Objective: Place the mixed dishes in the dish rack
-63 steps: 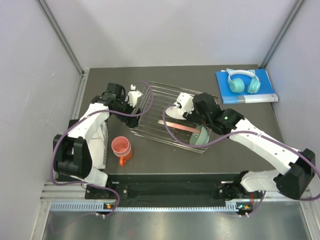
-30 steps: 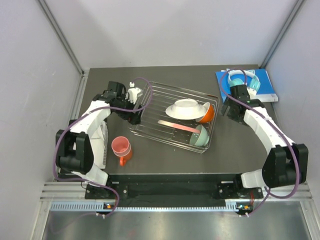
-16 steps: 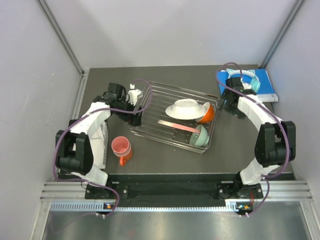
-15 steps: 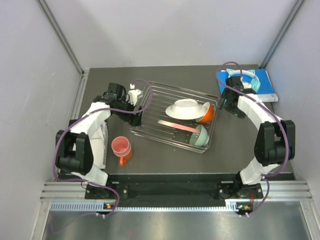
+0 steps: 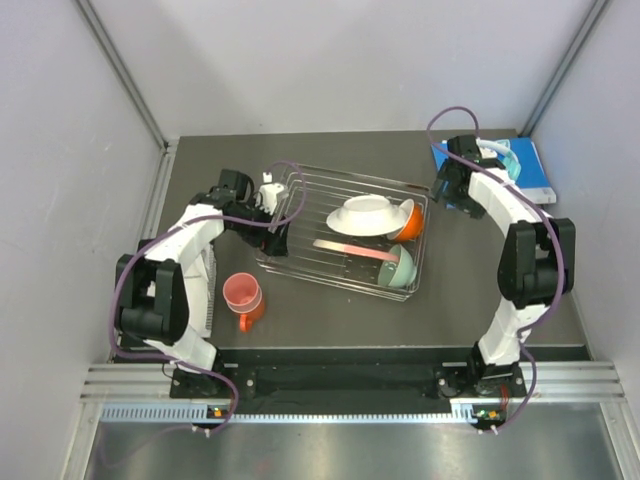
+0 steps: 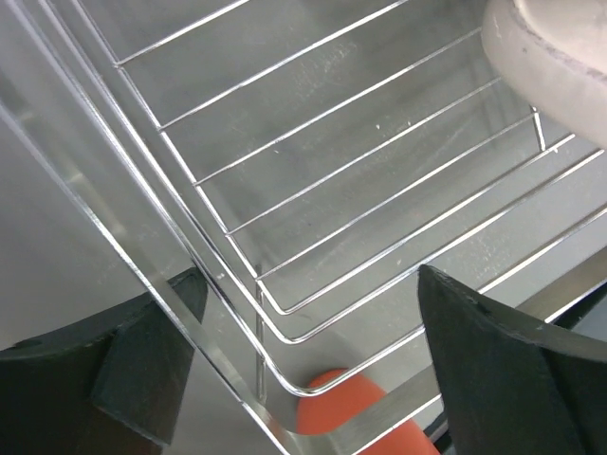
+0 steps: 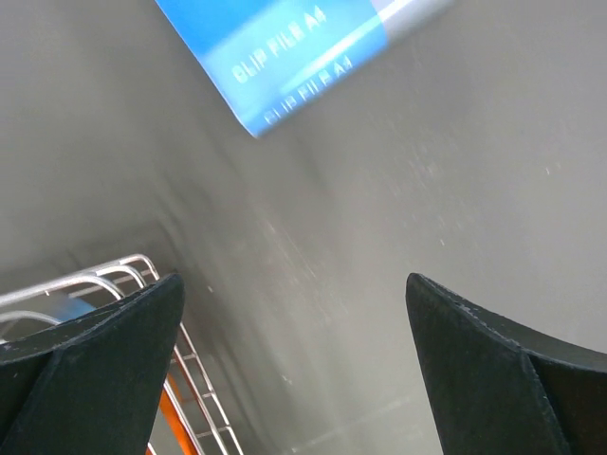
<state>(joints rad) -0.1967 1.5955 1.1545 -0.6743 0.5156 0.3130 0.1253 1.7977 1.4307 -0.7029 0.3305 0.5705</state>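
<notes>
In the overhead view the dish rack [image 5: 340, 235] sits slantwise at the centre of the dark table [image 5: 330, 335]. Toward its right end it holds a white plate [image 5: 362, 213] propped up on the bars. An orange bowl [image 5: 409, 222] is tipped on edge just to the right of that plate. A mint-green bowl [image 5: 400, 268] stands on edge in the rack's lower right corner. A pinkish plate [image 5: 350, 249] lies low along the bars between the two bowls and is seen nearly edge-on. Outside the rack, toward the lower left, an orange mug [image 5: 247, 318] stands on the table with a pink cup [image 5: 242, 292] seeming to sit in it. The left gripper [image 5: 270, 199] is at the rack's left end. Its wrist view shows the left gripper [image 6: 303, 370] with its jaws spread wide and the rack's rounded corner wires [image 6: 270, 327] running between the two dark fingers [image 6: 503, 379]. Nothing is clamped, and I cannot tell whether either finger touches the wire. The rim of the pinkish plate [image 6: 550, 66] shows in the upper right of that view. The right gripper [image 5: 447, 190] hangs in the upper right of the overhead view, between the rack and the blue book [image 5: 535, 178]. Teal headphones [image 5: 507, 160] lie on the book, partly hidden by the arm. In its own view the right gripper [image 7: 294, 332] is spread wide over bare table [image 7: 427, 171] and holds nothing. The blue book [image 7: 294, 47] is at the top there, and a corner of the rack [image 7: 123, 275] is at the lower left.
</notes>
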